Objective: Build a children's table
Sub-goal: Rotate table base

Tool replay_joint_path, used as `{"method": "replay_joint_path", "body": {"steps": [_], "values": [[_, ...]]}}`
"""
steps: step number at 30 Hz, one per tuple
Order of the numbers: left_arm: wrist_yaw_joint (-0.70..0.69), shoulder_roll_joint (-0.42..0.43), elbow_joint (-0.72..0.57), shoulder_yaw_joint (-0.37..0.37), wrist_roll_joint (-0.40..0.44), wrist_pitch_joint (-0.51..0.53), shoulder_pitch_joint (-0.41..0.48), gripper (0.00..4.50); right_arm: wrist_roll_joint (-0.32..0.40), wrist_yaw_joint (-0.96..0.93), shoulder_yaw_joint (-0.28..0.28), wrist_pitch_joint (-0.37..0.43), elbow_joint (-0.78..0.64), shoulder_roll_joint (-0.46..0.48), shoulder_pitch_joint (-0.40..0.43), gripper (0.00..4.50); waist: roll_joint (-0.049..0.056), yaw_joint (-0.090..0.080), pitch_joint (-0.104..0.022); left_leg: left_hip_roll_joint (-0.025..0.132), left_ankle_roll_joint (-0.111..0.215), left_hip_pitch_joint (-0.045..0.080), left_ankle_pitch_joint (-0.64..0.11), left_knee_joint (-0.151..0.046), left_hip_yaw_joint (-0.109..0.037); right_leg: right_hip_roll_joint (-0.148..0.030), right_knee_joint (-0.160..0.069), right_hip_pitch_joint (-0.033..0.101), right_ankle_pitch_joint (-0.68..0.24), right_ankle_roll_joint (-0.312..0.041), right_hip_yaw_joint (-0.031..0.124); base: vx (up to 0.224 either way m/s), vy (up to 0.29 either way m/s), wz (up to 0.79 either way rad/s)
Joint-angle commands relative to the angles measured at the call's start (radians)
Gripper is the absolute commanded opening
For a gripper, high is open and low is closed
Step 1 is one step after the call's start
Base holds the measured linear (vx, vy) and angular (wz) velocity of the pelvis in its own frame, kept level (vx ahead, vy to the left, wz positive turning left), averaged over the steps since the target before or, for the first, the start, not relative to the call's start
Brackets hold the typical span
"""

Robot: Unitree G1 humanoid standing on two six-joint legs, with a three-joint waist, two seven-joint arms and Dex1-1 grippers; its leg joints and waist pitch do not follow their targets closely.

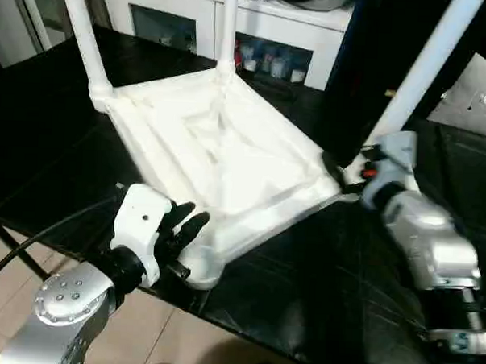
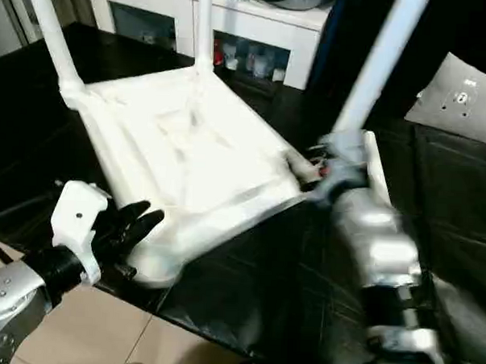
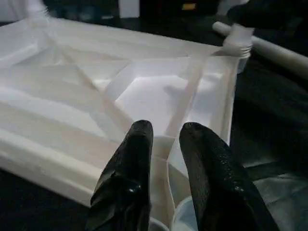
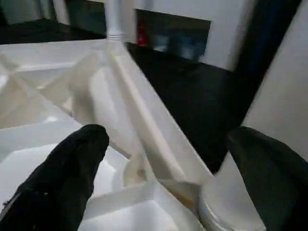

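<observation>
Cabinet (image 1: 234, 24) stands at 12 o'clock behind the upturned tabletop (image 1: 228, 153) (three legs up). Left gripper (image 1: 183, 225) is open around its empty near corner socket; right gripper (image 4: 168, 178) gapes around a leg (image 1: 421, 73).

Three upright legs (image 1: 86, 42) fence the tabletop's (image 1: 228, 157) open middle.

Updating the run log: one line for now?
white plastic tabletop: upside down, three legs in | left hand: at empty corner socket | right hand: open around leg

Ribbed white plastic table top (image 1: 228, 161)
</observation>
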Motion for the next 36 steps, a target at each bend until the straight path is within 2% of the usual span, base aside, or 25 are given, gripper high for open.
{"method": "replay_joint_path", "body": {"steps": [1,6,10,14,15,16,17,18,19,20,22,23,24,25,26,27,28,29,30,31,32,33,34,35,36], "values": [[0.003,0.004,0.010,-0.013,-0.001,0.005,-0.011,1.39,-0.011,0.012,-0.015,-0.011,0.016,-0.009,-0.006,4.50,0.001,-0.004,-0.055,0.035,0.063,-0.015,-0.179,-0.074,0.000,-0.048,-0.072,0.060,-0.404,-0.095,0.051,0.000,0.000,0.00],[0.060,-0.021,0.025,-0.005,0.030,-0.012,-0.010,1.39,0.026,0.020,-0.009,0.018,-0.090,0.031,0.051,4.50,-0.006,-0.008,-0.052,0.035,0.068,-0.019,-0.174,-0.075,-0.001,-0.045,-0.077,0.059,-0.432,-0.073,0.050,0.000,0.000,0.00],[0.176,-0.079,0.057,0.012,0.073,-0.010,0.002,1.39,0.106,-0.027,0.038,0.161,-0.356,0.101,0.186,4.50,-0.004,-0.003,-0.053,0.040,0.067,-0.019,-0.133,-0.077,-0.003,-0.044,-0.075,0.059,-0.389,-0.050,0.054,0.000,0.000,0.00],[0.212,-0.116,0.080,0.000,0.078,-0.063,0.021,1.39,0.127,-0.112,0.078,0.291,-0.543,0.137,0.302,4.50,-0.003,-0.004,-0.046,0.038,0.048,-0.016,-0.195,-0.084,-0.005,-0.042,-0.086,0.053,-0.472,-0.013,0.050,-0.001,-0.001,-0.05],[0.249,-0.133,0.105,0.001,0.103,-0.140,0.023,1.39,0.120,-0.135,0.083,0.295,-0.603,0.152,0.354,4.50,-0.005,-0.006,-0.049,0.027,-0.032,0.038,-0.223,-0.056,0.054,0.031,-0.119,-0.008,-0.514,0.061,0.084,-0.005,-0.003,-0.20],[0.274,-0.151,0.122,0.011,0.111,-0.174,0.020,1.39,0.141,-0.152,0.079,0.326,-0.647,0.162,0.390,4.50,0.014,0.001,-0.049,0.028,-0.044,0.042,-0.228,-0.057,0.055,0.047,-0.116,-0.014,-0.497,0.072,0.089,-0.015,-0.007,-0.41],[0.274,-0.151,0.122,0.011,0.111,-0.174,0.020,1.39,0.142,-0.152,0.079,0.327,-0.648,0.163,0.390,4.50,0.009,0.003,-0.052,0.029,-0.036,0.061,-0.269,-0.045,0.070,0.074,-0.125,-0.041,-0.498,0.106,0.094,-0.011,-0.003,-0.21],[0.286,-0.163,0.130,0.018,0.111,-0.187,0.016,1.39,0.170,-0.159,0.072,0.367,-0.682,0.172,0.413,4.50,0.004,-0.007,-0.051,0.026,-0.021,0.063,-0.303,-0.041,0.073,0.086,-0.130,-0.047,-0.519,0.117,0.086,-0.061,-0.022,-0.49],[0.282,-0.163,0.140,0.026,0.107,-0.184,0.008,1.39,0.183,-0.172,0.067,0.384,-0.710,0.187,0.435,4.50,0.012,-0.008,-0.054,0.018,0.009,0.055,-0.320,-0.030,0.079,0.102,-0.133,-0.047,-0.541,0.145,0.090,-0.061,-0.023,-0.54],[0.279,-0.161,0.146,0.030,0.103,-0.180,0.002,1.39,0.188,-0.184,0.063,0.403,-0.736,0.198,0.450,4.50,0.014,-0.018,-0.052,0.021,0.041,0.062,-0.348,-0.020,0.082,0.113,-0.140,-0.066,-0.580,0.169,0.079,-0.077,-0.010,-0.86],[0.304,-0.166,0.157,0.035,0.120,-0.193,-0.006,1.39,0.198,-0.192,0.062,0.412,-0.753,0.211,0.464,4.50,0.014,-0.034,-0.050,0.025,0.077,0.050,-0.359,-0.010,0.080,0.121,-0.143,-0.063,-0.604,0.197,0.056,-0.026,0.022,-0.64],[0.310,-0.163,0.163,0.034,0.123,-0.164,-0.015,1.39,0.207,-0.218,0.054,0.426,-0.770,0.234,0.474,4.50,0.021,-0.044,-0.052,0.046,0.100,0.053,-0.363,-0.013,0.073,0.110,-0.137,-0.064,-0.602,0.196,0.042,-0.007,0.053,-0.63],[0.295,-0.158,0.173,0.031,0.105,-0.129,-0.023,1.39,0.216,-0.264,0.043,0.450,-0.795,0.267,0.480,4.50,0.020,-0.043,-0.030,0.062,0.131,-0.030,-0.401,-0.073,0.023,0.041,-0.115,0.032,-0.613,0.192,0.020,-0.007,0.053,-0.63],[0.292,-0.157,0.174,0.030,0.102,-0.125,-0.024,1.39,0.217,-0.268,0.042,0.452,-0.796,0.270,0.480,4.50,0.044,-0.040,-0.044,0.081,0.126,-0.016,-0.402,-0.071,0.011,0.016,-0.097,0.036,-0.591,0.174,0.032,-0.015,-0.004,-0.30],[0.279,-0.155,0.176,0.029,0.087,-0.112,-0.025,1.39,0.220,-0.278,0.041,0.458,-0.802,0.278,0.477,4.50,0.027,-0.058,-0.043,0.076,0.106,-0.019,-0.389,-0.068,0.006,-0.009,-0.107,0.045,-0.577,0.155,0.030,0.000,0.000,0.00],[0.284,-0.154,0.189,0.028,0.090,-0.127,-0.028,1.39,0.198,-0.287,0.049,0.436,-0.800,0.282,0.465,4.50,0.025,-0.065,-0.035,0.044,0.078,-0.009,-0.373,-0.053,0.015,-0.014,-0.143,0.033,-0.636,0.147,0.017,0.000,0.000,0.00],[0.284,-0.154,0.190,0.028,0.090,-0.128,-0.028,1.39,0.196,-0.287,0.050,0.434,-0.800,0.282,0.464,4.50,0.035,-0.067,-0.029,0.031,0.073,0.007,-0.379,-0.044,0.020,-0.022,-0.161,0.022,-0.685,0.141,0.008,0.000,0.000,0.00],[0.292,-0.153,0.199,0.029,0.099,-0.140,-0.031,1.39,0.177,-0.291,0.055,0.413,-0.795,0.282,0.456,4.50,0.017,-0.076,-0.028,0.009,0.085,0.016,-0.360,-0.028,0.026,-0.036,-0.179,0.023,-0.772,0.145,-0.001,0.000,0.000,0.00],[0.297,-0.152,0.205,0.029,0.105,-0.148,-0.033,1.39,0.164,-0.294,0.059,0.399,-0.792,0.282,0.451,4.50,0.013,-0.073,-0.028,-0.005,0.109,0.015,-0.326,-0.019,0.026,-0.055,-0.197,0.037,-0.846,0.177,-0.008,0.000,0.000,0.00],[0.312,-0.158,0.215,0.040,0.113,-0.156,-0.038,1.39,0.184,-0.272,0.071,0.438,-0.798,0.265,0.442,4.50,0.026,-0.078,-0.036,-0.010,0.089,0.076,-0.330,0.010,0.066,-0.018,-0.214,-0.031,-0.912,0.177,0.034,-0.051,0.004,-0.17],[0.315,-0.160,0.216,0.044,0.112,-0.159,-0.039,1.39,0.186,-0.264,0.076,0.448,-0.800,0.257,0.440,4.50,0.033,-0.089,-0.018,0.007,0.123,0.103,-0.416,-0.012,0.044,-0.001,-0.247,-0.008,-0.848,0.186,-0.067,0.047,0.056,-0.39],[0.317,-0.164,0.216,0.049,0.109,-0.162,-0.040,1.39,0.186,-0.255,0.083,0.458,-0.802,0.247,0.439,4.50,0.062,-0.046,-0.004,0.138,0.161,-0.053,-0.555,-0.141,-0.039,-0.048,0.115,0.160,-0.393,0.104,-0.032,0.047,0.056,-0.39],[0.316,-0.157,0.211,0.050,0.112,-0.162,-0.040,1.39,0.180,-0.226,0.104,0.453,-0.801,0.226,0.437,4.50,0.063,0.007,0.006,0.144,0.155,-0.053,-0.589,-0.151,-0.031,-0.047,0.124,0.115,-0.241,0.023,0.000,0.207,0.144,-0.13],[0.314,-0.151,0.207,0.050,0.114,-0.161,-0.041,1.39,0.173,-0.207,0.118,0.445,-0.799,0.212,0.437,4.50,0.034,-0.038,0.000,0.109,0.141,0.043,-0.565,-0.122,0.010,-0.041,0.097,0.029,-0.286,0.000,0.062,0.129,0.070,-0.11],[0.314,-0.146,0.205,0.048,0.114,-0.157,-0.042,1.39,0.168,-0.198,0.125,0.445,-0.802,0.208,0.437,4.50,-0.006,-0.047,-0.009,0.051,0.082,0.038,-0.533,-0.067,-0.002,-0.052,0.037,0.038,-0.483,0.063,0.093,0.129,0.070,-0.11]]}}
